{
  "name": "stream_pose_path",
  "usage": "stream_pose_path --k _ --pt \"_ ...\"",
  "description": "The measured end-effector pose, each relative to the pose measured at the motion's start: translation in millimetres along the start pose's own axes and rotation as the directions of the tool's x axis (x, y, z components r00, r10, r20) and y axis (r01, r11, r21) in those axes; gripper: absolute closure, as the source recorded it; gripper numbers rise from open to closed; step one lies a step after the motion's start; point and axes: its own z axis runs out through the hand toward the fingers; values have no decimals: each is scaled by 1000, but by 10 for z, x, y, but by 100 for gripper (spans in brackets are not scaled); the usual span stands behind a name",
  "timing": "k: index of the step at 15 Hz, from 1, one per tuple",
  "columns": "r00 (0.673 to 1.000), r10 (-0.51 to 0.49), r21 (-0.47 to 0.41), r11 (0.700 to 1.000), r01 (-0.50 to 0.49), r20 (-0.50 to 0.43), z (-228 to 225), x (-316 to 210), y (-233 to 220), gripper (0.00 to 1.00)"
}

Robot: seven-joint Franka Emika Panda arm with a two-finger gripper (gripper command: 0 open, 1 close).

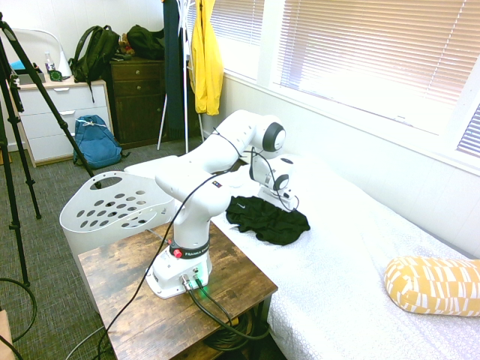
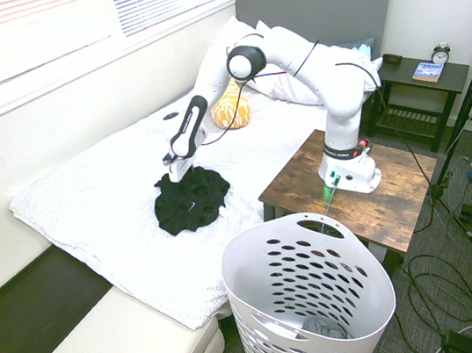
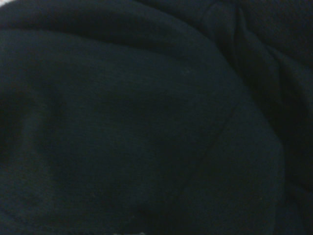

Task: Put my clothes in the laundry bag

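The black garment is shown crumpled in a low heap on the white bed, near the bed edge that faces the table. The gripper is lowered onto the far edge of the heap, so the cloth lies directly beneath it and spreads mainly toward the near side; the wrist view is filled with dark fabric. Whether the gripper is apart or together cannot be told, since its tips are lost against the cloth. No clear long axis is presented by the heap. The laundry basket stands on the floor beside the table, well apart from the garment, so a lift and a swing across the bed edge are judged necessary.
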Motion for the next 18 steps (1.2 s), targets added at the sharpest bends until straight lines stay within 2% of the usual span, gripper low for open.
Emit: stream_pose_path --k 3,18 --pt "1000 -10 -2 1000 10 -4 160 55 -12 100" --pt "1000 14 10 1000 -14 -9 259 331 33 100"
